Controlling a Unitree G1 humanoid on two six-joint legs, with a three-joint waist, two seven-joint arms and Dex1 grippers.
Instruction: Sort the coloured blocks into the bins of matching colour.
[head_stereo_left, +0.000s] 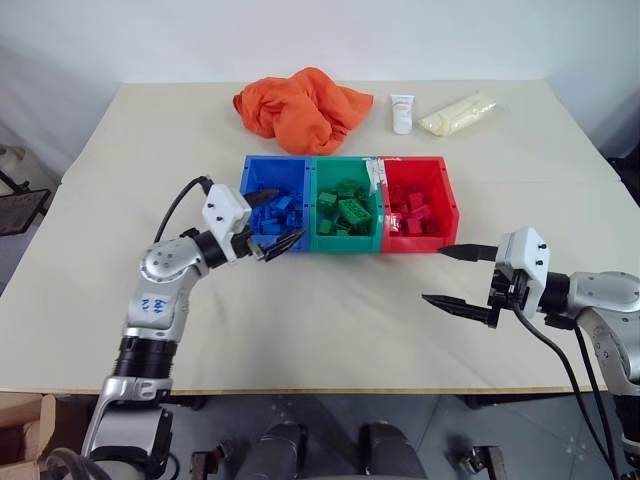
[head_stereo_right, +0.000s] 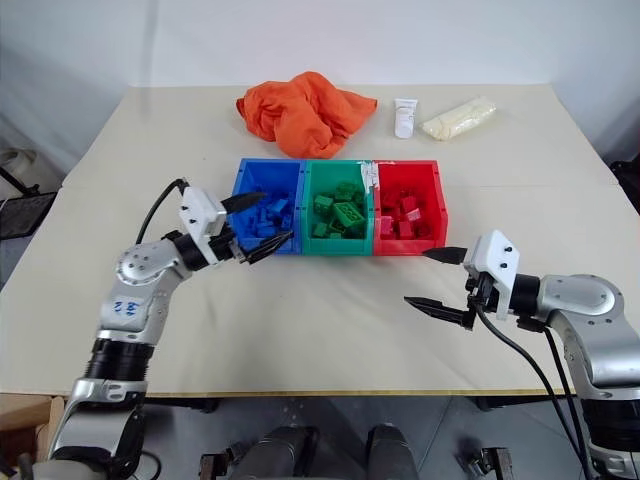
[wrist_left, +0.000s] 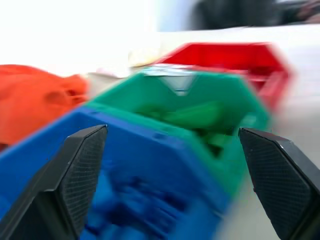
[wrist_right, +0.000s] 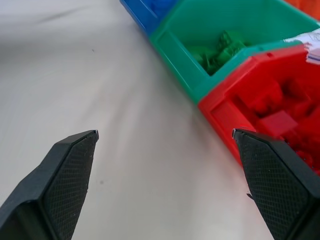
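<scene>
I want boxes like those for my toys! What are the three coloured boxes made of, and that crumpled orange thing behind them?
The blue bin, green bin and red bin look like hard moulded plastic: thin stiff walls, crisp edges, a slight sheen. The orange thing looks like soft cloth, since it bunches in loose folds without shine.

Head stereo pair: high, looking forward-down over whole counter (head_stereo_left: 330, 330). Wrist cams: low, close, aimed along own fingers (wrist_right: 65, 185) at bins (wrist_right: 220, 80). Bins shared by all views.
</scene>
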